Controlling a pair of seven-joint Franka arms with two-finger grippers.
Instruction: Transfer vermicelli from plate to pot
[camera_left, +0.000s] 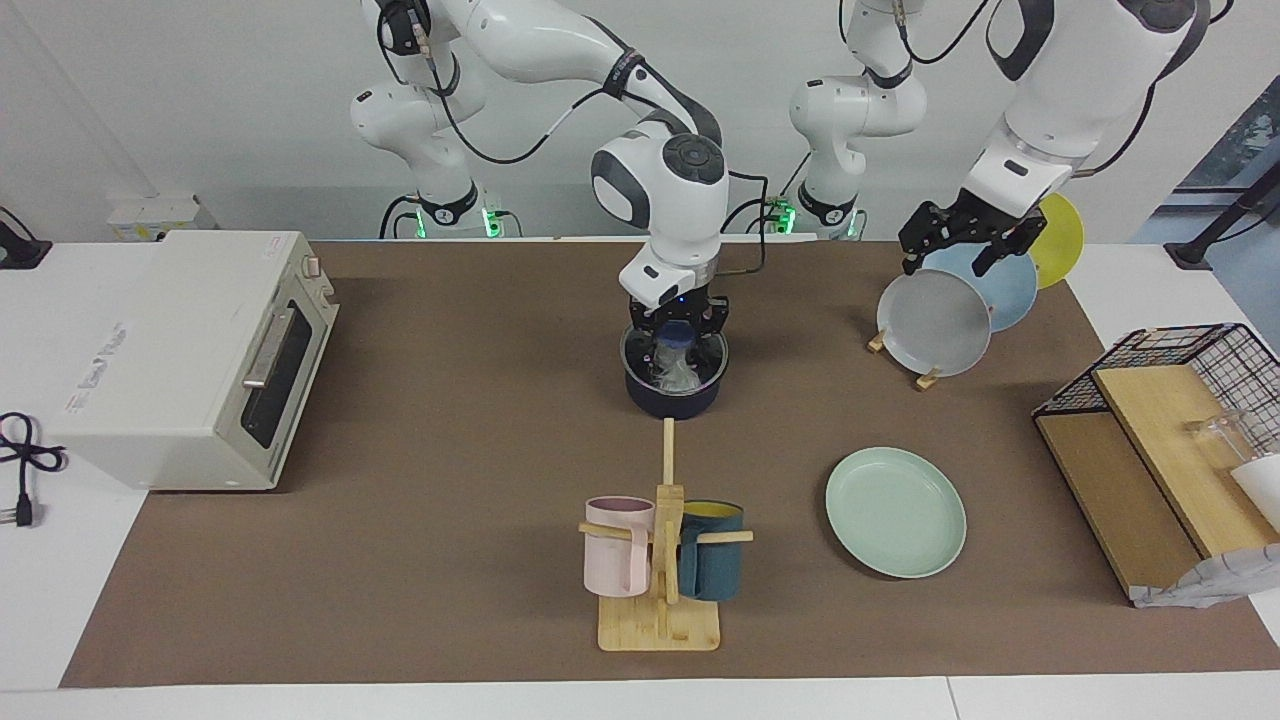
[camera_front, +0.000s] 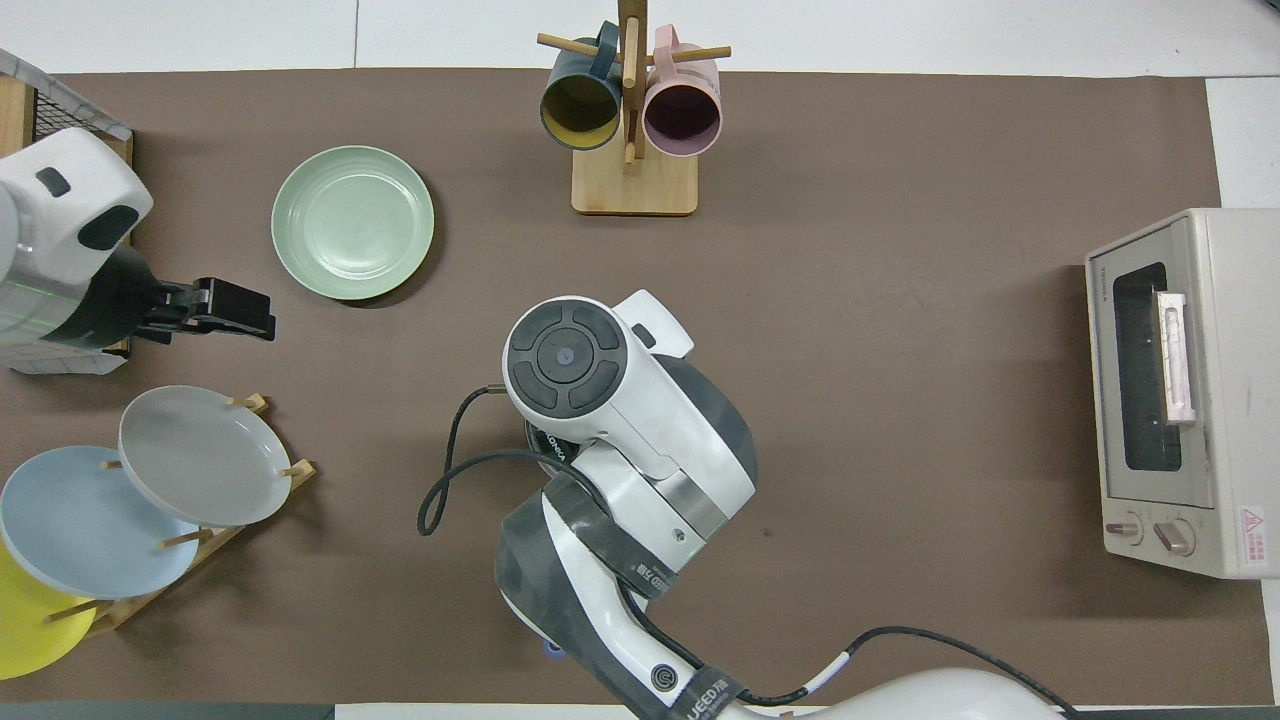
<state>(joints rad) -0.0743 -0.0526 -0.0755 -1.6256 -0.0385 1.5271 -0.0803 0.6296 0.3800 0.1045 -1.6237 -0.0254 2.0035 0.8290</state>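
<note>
The pot (camera_left: 672, 398) stands mid-table, and a clear glass lid covers it. My right gripper (camera_left: 677, 348) holds the lid's knob, right on top of the pot. In the overhead view the right arm hides both the pot and the lid. The mint-green plate (camera_left: 895, 511) (camera_front: 352, 222) lies bare, farther from the robots and toward the left arm's end. My left gripper (camera_left: 955, 243) (camera_front: 235, 309) is open and empty, up in the air over the plate rack.
A rack holds a grey plate (camera_left: 933, 322), a light blue plate (camera_left: 1000, 285) and a yellow plate (camera_left: 1058, 238). A mug tree (camera_left: 662, 560) carries a pink mug and a teal mug. A toaster oven (camera_left: 190, 355) stands at the right arm's end and a wire basket (camera_left: 1190, 400) at the left arm's end.
</note>
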